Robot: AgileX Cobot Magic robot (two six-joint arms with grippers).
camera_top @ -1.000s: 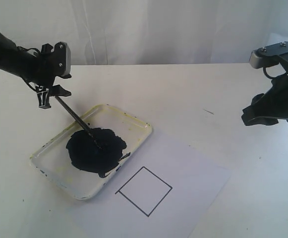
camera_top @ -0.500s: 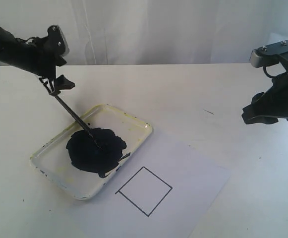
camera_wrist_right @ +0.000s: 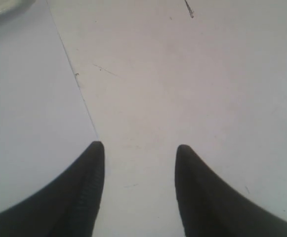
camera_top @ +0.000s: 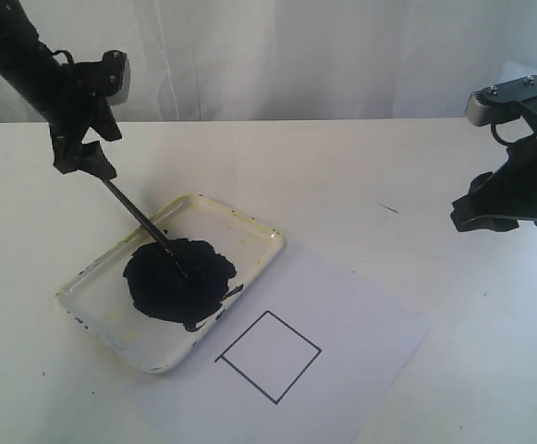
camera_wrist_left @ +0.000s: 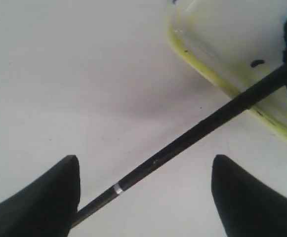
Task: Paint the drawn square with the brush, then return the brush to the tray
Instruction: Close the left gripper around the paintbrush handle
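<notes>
The brush (camera_top: 143, 222) leans on the rim of the tray (camera_top: 259, 231), its tip in the blue-black paint puddle (camera_top: 176, 282). My left gripper (camera_top: 83, 162) hangs open over the upper end of the handle. In the left wrist view the brush (camera_wrist_left: 183, 140) runs slantwise between the wide-apart jaws of the left gripper (camera_wrist_left: 145, 158), with its end by one finger and the tray rim (camera_wrist_left: 202, 69) beyond. The drawn square (camera_top: 268, 356) is blank on the paper sheet (camera_top: 370, 324). My right gripper (camera_top: 467, 220) hovers open at the far right with nothing in it; the right wrist view shows the right gripper (camera_wrist_right: 139, 146).
The white table carries a short dark mark (camera_top: 390, 209) between the tray and the right arm. A white curtain hangs behind. The paper sheet's edge (camera_wrist_right: 79, 89) shows in the right wrist view.
The left arm has risen and its wrist has turned, swinging the gripper round over the handle's end. The brush, tray and right arm have stayed still.
</notes>
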